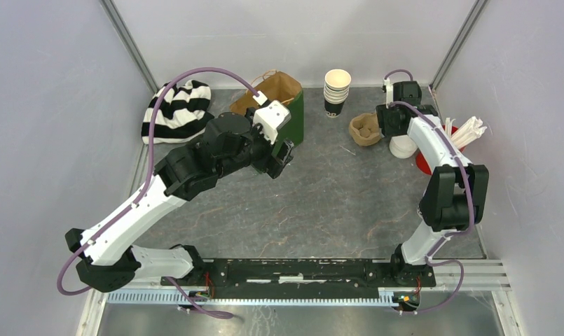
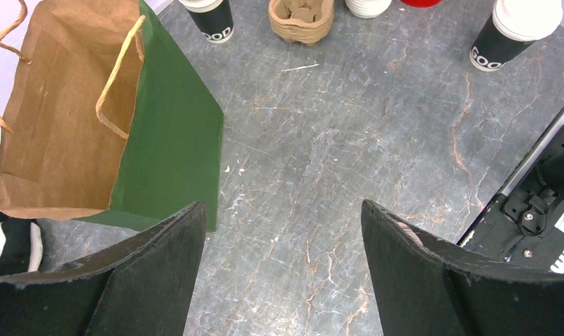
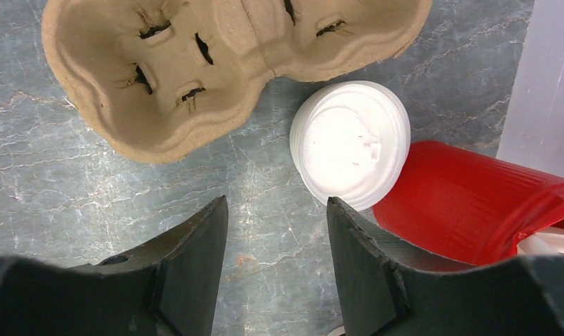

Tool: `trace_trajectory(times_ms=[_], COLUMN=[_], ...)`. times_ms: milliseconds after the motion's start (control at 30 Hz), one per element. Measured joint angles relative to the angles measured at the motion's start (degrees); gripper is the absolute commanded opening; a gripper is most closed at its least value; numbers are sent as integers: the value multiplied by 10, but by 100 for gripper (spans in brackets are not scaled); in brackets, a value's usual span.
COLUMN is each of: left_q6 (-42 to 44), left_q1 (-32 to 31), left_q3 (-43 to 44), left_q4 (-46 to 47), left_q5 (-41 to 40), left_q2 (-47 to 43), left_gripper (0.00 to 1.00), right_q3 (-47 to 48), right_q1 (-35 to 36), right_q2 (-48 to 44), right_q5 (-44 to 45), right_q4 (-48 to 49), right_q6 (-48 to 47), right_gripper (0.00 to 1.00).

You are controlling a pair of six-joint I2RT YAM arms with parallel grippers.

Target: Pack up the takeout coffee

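A dark paper cup with a white lid (image 2: pixel 513 31) stands at the right of the left wrist view; the top view hides it behind the right arm. A stack of unlidded dark cups, cream inside (image 1: pixel 337 89), stands at the back and also shows in the left wrist view (image 2: pixel 212 17). A stack of white lids (image 3: pixel 350 143) sits beside the red stirrer cup (image 3: pixel 475 203). My right gripper (image 3: pixel 275 231) is open and empty well above the table in front of the lids. My left gripper (image 2: pixel 282 224) is open and empty, beside the green-and-brown paper bag (image 2: pixel 90 119).
A brown cardboard cup carrier (image 3: pixel 230 63) lies left of the lids. The paper bag (image 1: pixel 275 105) stands open at back left, with a striped cloth (image 1: pixel 177 108) beside it. White stirrers (image 1: pixel 468 131) stick out of the red cup by the right wall.
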Motion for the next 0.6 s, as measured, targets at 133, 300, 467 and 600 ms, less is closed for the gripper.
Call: trace_trajectory(times_ms=[133,300,467,600], left_q6=[0,1,11,13], left_q1=[0,0,0,0], left_q3=[0,0,0,0], left_q4=[0,2,5,5], left_q5=[-1,-5,-9,-16], left_q2=[0,0,0,3], left_gripper=[88,89,90,90], right_q3=[0,35,68,91], right_q1=[-3,-1,2,9], right_q2=[0,17,32,58], right_q5=[-2,-20,-112,-157], right_q4=[0,-4,83,190], right_q6=[-4,-11,40,162], right_gripper=[61,71,79,78])
